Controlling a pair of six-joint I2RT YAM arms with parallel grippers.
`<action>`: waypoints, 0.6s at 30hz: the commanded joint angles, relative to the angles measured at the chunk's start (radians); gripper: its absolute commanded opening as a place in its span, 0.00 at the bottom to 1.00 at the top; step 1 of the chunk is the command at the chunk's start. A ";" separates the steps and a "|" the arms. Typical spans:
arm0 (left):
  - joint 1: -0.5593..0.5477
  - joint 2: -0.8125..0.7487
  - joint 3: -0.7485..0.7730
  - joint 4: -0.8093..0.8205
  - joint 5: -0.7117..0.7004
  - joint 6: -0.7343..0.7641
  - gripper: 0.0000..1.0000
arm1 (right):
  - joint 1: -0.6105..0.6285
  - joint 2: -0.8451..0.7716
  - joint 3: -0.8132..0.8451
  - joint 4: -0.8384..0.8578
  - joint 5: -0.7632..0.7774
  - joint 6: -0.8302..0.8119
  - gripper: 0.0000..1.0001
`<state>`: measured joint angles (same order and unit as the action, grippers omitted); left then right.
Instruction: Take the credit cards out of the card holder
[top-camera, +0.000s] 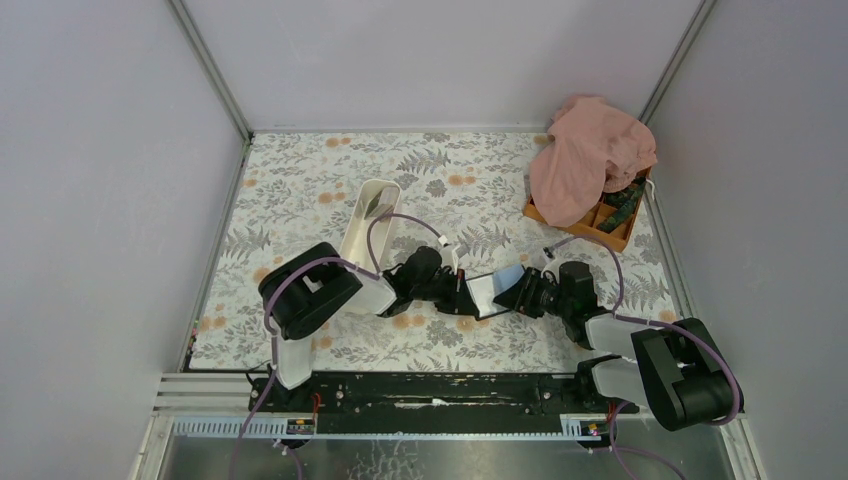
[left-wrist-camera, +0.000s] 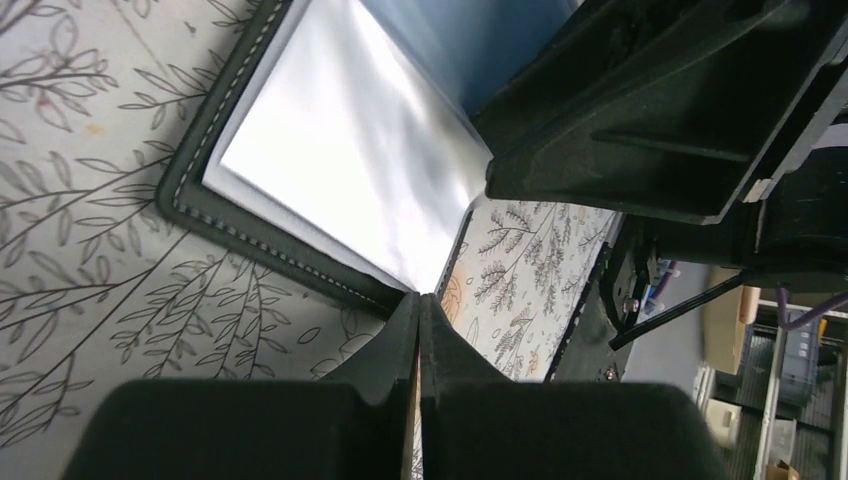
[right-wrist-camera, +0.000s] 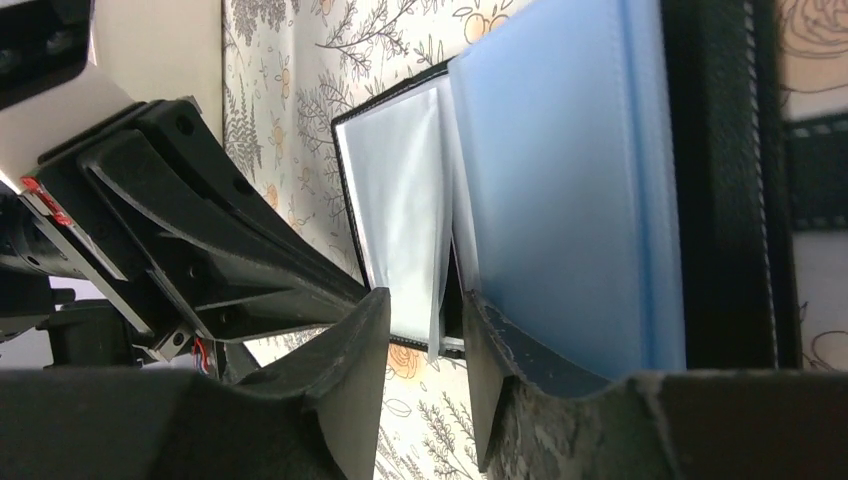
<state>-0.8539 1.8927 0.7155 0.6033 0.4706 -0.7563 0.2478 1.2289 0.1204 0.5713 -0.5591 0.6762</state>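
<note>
The card holder (top-camera: 495, 288), a small black stitched wallet with glossy sleeves, lies open; no credit cards out yet (everything remains). Left tool (left-wrist-camera: 420, 310) clenched at its edge, right tool (right-wrist-camera: 422, 305) parted.

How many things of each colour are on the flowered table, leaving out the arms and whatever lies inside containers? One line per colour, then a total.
White: 1, the tray
Black: 1, the card holder
Orange: 1, the compartment box
Pink: 1, the cloth
Total: 4
</note>
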 joint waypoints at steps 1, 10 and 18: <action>-0.019 0.080 -0.026 0.006 -0.004 -0.003 0.00 | 0.011 0.021 0.002 -0.041 -0.007 -0.022 0.41; -0.017 0.095 -0.018 -0.006 -0.006 0.005 0.00 | 0.012 0.071 0.019 0.009 -0.079 -0.021 0.40; -0.016 0.105 -0.029 0.005 -0.012 0.001 0.00 | 0.013 0.095 0.016 0.172 -0.250 0.046 0.39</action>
<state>-0.8543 1.9347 0.7143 0.6815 0.5259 -0.7803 0.2413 1.3159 0.1356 0.6785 -0.5930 0.6712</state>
